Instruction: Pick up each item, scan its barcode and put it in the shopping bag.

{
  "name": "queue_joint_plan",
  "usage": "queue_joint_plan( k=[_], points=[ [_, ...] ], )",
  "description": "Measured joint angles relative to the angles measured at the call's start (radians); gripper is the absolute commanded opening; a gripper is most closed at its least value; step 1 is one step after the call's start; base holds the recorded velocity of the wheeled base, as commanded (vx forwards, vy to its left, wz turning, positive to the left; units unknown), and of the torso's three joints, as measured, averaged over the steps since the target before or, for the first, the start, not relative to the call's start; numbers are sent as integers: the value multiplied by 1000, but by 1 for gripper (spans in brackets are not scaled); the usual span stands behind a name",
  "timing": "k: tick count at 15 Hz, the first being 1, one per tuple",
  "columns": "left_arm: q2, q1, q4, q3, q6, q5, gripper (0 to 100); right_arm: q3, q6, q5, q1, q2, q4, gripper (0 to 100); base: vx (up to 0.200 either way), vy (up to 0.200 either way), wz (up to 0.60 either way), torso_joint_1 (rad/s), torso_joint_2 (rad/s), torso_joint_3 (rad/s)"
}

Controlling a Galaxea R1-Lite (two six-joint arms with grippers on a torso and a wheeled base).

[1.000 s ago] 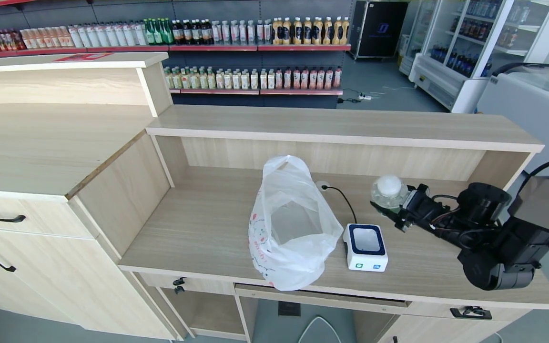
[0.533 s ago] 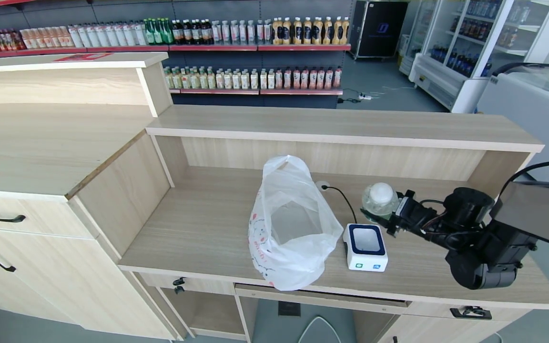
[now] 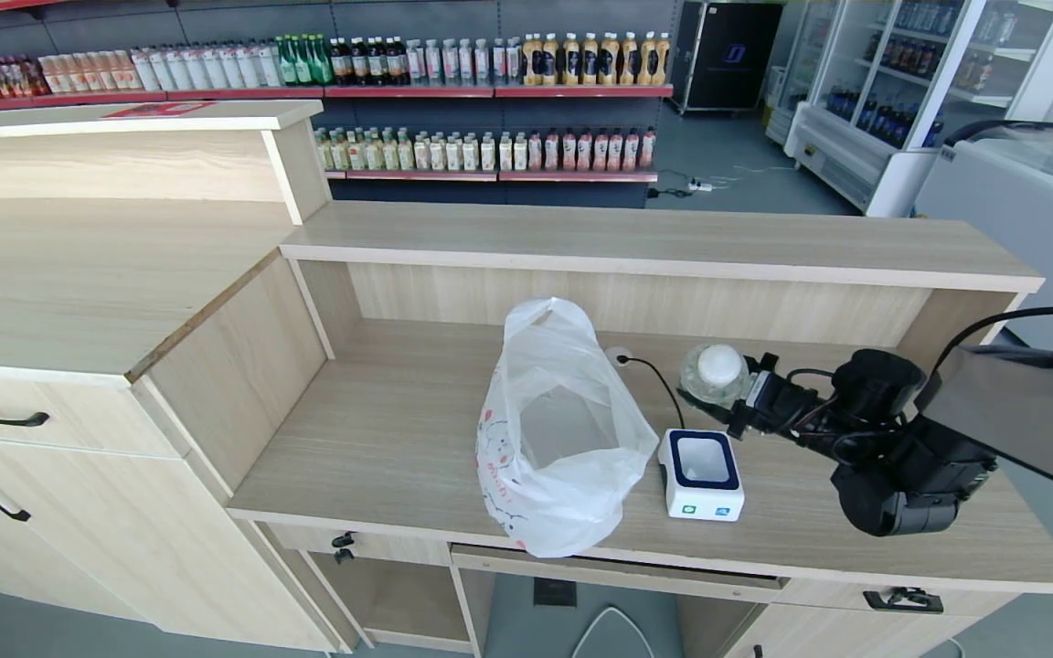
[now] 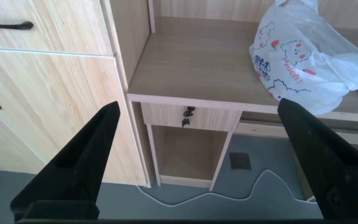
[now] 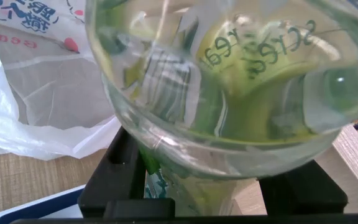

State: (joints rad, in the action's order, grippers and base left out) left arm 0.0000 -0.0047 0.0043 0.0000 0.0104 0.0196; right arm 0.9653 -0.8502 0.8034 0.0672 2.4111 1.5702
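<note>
Counted — one shopping bag (image 3: 563, 439), one scanner (image 3: 700, 468), one clear bottle (image 3: 714, 373)

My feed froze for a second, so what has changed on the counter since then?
The right gripper, shut on the bottle, carried it toward the robot's left, closer to the scanner. Nothing was let go. The scanner and the shopping bag stayed put.

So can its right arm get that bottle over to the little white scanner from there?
Probably yes. The right gripper, shut on the bottle, is just beyond the scanner, with nothing standing between them; the shopping bag is on the scanner's other side.
</note>
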Motion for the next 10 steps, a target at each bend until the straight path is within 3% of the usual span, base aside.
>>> queue_joint_plan(
  k=[10],
  points=[
    [0,0,0,0,0,0,100,72,1,73,7,75,-1,0,0,0,0,0,0,0]
  ],
)
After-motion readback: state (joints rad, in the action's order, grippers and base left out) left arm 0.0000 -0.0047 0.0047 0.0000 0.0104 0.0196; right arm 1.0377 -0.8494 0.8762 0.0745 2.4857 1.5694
